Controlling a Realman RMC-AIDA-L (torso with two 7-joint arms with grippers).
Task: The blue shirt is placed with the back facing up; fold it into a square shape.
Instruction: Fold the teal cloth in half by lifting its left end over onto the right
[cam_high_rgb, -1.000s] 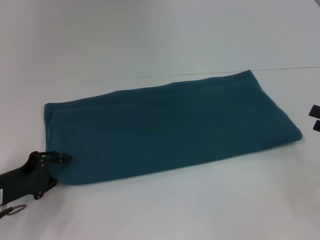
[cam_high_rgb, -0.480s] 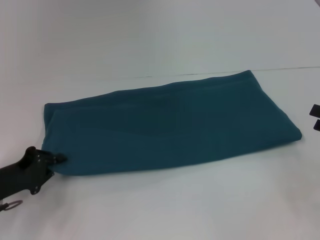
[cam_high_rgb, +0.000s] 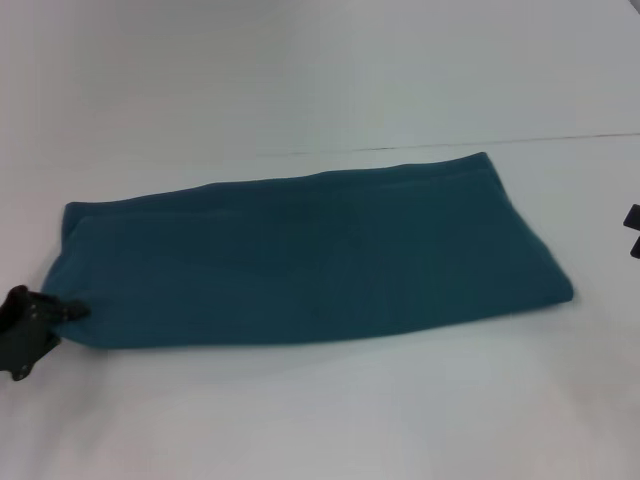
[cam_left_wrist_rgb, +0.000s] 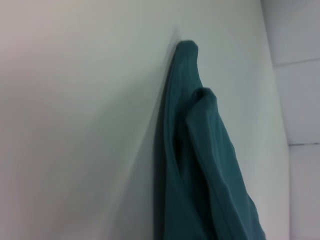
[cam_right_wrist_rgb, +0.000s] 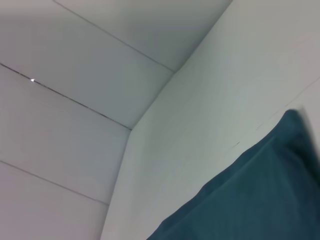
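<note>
One left gripper pinches the blue shirt at its corner; the left wrist view alone shows stacked layers. Right gripper: open and empty.

A white table fills the head view, smooth and bare along its near side, and a thin dark seam runs across it toward the far right. Behind that, the surface pales off into a plain white backdrop. From the left wrist view, the same white tabletop spreads wide, and a wall panel with a faint joint line rises at the far edge. Over in the right wrist view, white wall panels meet at a corner, thin dark joints crossing them at a slant.
</note>
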